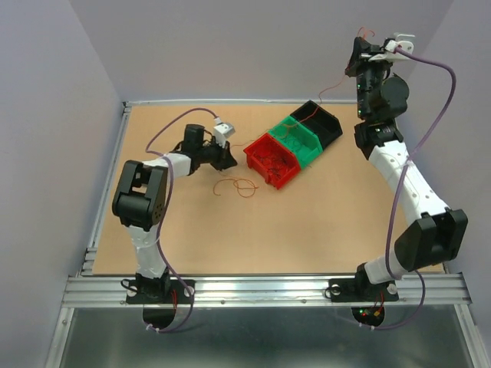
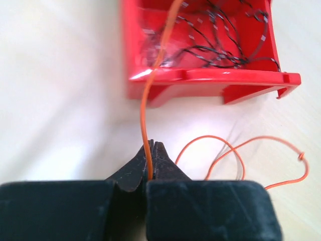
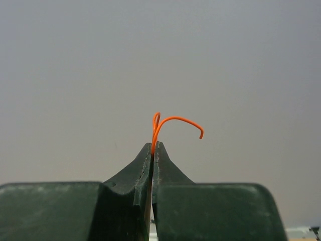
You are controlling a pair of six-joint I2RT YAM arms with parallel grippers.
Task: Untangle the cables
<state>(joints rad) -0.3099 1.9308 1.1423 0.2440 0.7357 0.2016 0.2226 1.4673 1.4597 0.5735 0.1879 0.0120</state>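
Left wrist, thin curly orange cables (image 2: 144, 110), left pincer (image 2: 152, 146) clamped

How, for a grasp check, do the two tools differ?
The left tool sits low by the red bin; the right tool is raised high. The left tool's orange wire runs over that bin; the right tool's ends in a short curl. Both are shut on wire.

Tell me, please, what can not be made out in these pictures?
- Top view: contents of green bin and black bin, too small.
- Left wrist view: orange wire in left end effector, cut by top edge.
- Right wrist view: curled wire's lower part, hidden by right end effector.
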